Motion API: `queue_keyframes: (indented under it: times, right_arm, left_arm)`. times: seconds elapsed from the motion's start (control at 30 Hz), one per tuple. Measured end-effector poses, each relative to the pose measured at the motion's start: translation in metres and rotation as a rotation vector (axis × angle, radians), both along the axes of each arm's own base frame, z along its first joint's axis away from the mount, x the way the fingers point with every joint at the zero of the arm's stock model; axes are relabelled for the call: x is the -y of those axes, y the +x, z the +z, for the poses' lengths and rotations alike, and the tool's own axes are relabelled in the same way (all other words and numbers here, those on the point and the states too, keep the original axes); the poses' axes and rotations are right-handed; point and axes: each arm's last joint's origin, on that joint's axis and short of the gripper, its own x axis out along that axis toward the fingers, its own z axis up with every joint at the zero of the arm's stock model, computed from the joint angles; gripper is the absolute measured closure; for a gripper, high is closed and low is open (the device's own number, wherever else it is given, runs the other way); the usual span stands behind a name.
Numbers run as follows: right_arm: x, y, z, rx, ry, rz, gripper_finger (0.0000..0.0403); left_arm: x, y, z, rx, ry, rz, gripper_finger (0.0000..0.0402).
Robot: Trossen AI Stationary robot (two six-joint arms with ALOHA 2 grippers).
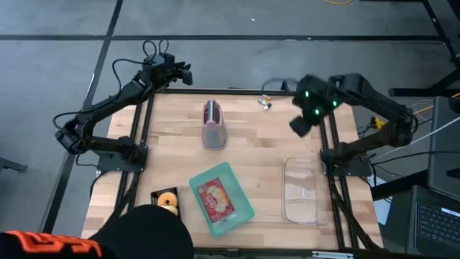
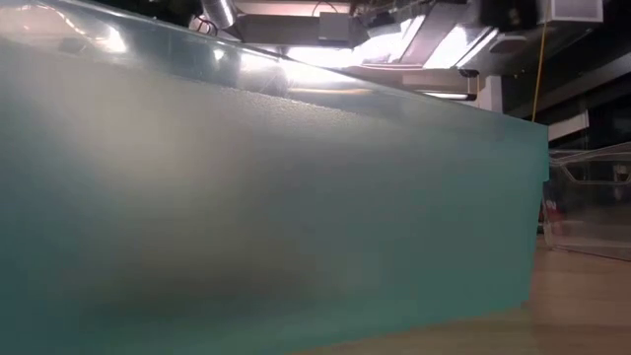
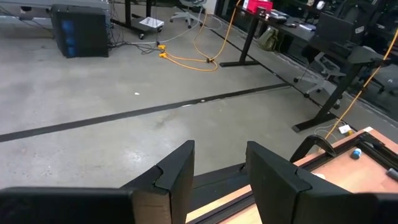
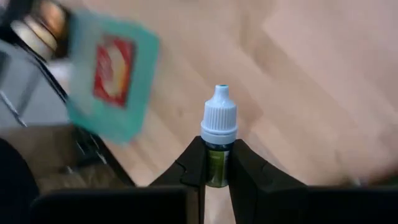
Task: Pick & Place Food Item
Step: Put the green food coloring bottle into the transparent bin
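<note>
The right gripper [image 4: 216, 163] hangs above the far right part of the table [image 1: 259, 144], its jaws clenched on a small green dropper bottle [image 4: 217, 138] with a white cap. The left gripper [image 3: 219, 168] waits past the table's far left corner, jaws parted and holding nothing. A teal tray [image 1: 233, 208] with a red food packet [image 1: 215, 197] lies near the front centre. A clear container [image 1: 302, 190] sits to its right, and a doughnut [image 1: 168, 201] to its left.
</note>
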Motion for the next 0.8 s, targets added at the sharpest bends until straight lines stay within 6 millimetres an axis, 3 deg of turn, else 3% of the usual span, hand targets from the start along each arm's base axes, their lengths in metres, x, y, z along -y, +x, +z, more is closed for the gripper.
queue_keyframes:
  times: [0.17, 0.33, 0.5, 0.8]
  right_arm:
    - [-0.032, -0.008, -0.015, -0.069, 0.049, -0.051, 0.0361]
    - [-0.06, -0.015, -0.06, -0.198, 0.101, -0.056, 0.0361]
    - [-0.071, -0.013, -0.105, -0.134, 0.133, -0.153, 0.0361]
    - [-0.087, -0.028, -0.18, -0.196, 0.223, -0.235, 0.0361]
  left_arm:
    - [0.0, 0.0, 0.0, -0.018, 0.011, -0.006, 0.0261]
    - [0.0, 0.0, 0.0, -0.01, 0.006, -0.005, 0.0261]
    - [0.0, 0.001, 0.0, 0.0, 0.0, -0.024, 0.0261]
    - [0.001, 0.001, 0.0, 0.003, -0.003, -0.036, 0.0261]
